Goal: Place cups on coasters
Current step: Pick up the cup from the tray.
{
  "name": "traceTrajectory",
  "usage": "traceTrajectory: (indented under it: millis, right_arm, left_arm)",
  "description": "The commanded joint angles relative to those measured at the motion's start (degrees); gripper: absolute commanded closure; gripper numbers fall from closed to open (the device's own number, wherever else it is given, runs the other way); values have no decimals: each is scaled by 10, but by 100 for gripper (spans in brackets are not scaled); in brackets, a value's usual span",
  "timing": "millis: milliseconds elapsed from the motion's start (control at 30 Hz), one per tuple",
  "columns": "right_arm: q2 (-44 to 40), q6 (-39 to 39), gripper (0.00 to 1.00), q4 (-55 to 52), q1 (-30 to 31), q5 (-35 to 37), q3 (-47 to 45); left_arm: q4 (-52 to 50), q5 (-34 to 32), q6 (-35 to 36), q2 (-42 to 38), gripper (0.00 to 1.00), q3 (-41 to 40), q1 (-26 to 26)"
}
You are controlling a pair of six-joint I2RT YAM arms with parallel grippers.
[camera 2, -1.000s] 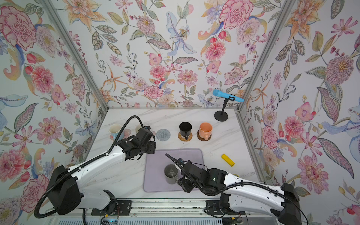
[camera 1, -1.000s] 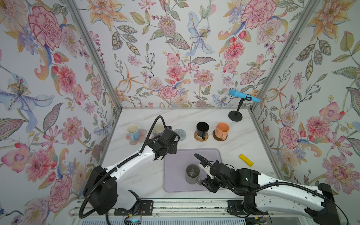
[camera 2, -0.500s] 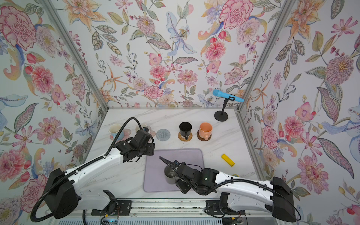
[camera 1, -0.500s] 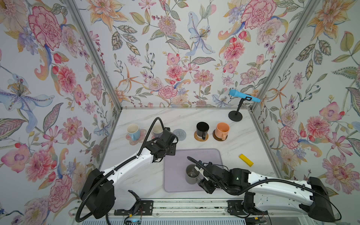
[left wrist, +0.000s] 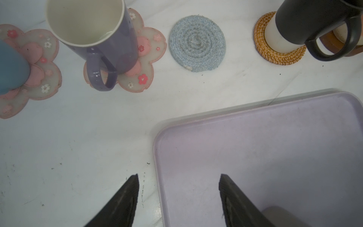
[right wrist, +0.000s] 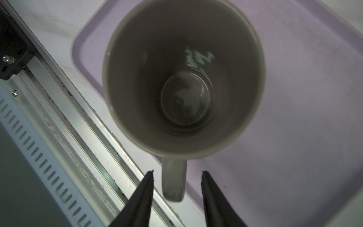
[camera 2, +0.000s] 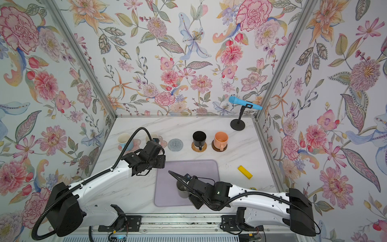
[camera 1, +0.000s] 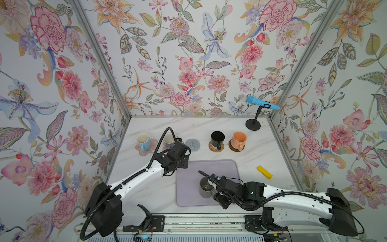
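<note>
A grey cup (camera 1: 205, 187) (right wrist: 182, 78) stands upright on the lilac mat (camera 1: 219, 167). My right gripper (right wrist: 177, 173) (camera 1: 214, 193) is open, one finger on each side of the cup's handle (right wrist: 173, 180), with a gap on both sides. My left gripper (left wrist: 178, 175) (camera 1: 181, 163) hangs open and empty over the mat's far left corner. At the back, the light blue cup (camera 1: 143, 141) and the purple-grey cup (left wrist: 94, 29) stand on pink flower coasters (left wrist: 145, 59). The black cup (camera 1: 217, 138) is on the woven coaster (camera 1: 215, 147), the peach cup (camera 1: 239, 139) on the brown coaster (camera 1: 235, 147). The grey ringed coaster (camera 1: 192, 144) (left wrist: 197, 43) lies bare.
A yellow block (camera 1: 264, 172) lies on the marble at the right. A blue microphone (camera 1: 262, 104) on a black stand (camera 1: 253, 126) occupies the back right corner. The metal rail (right wrist: 82, 125) runs close along the mat's front edge, next to the grey cup.
My right arm has slid left up to the grey cup and its jaws have narrowed around the handle. The left arm has hardly shifted.
</note>
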Motion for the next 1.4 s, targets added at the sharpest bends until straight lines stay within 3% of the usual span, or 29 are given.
traceTrajectory:
  millis: [0, 900, 1367]
  right_arm:
    - [12, -9, 59, 7, 2, 9, 18]
    - [93, -36, 71, 11, -16, 16, 54]
    - [76, -24, 94, 12, -17, 32, 50]
  left_arm:
    - [-3, -18, -6, -18, 31, -10, -5]
    - [-5, -28, -9, -43, 31, -32, -4]
    - [-6, -32, -7, -48, 31, -36, -4]
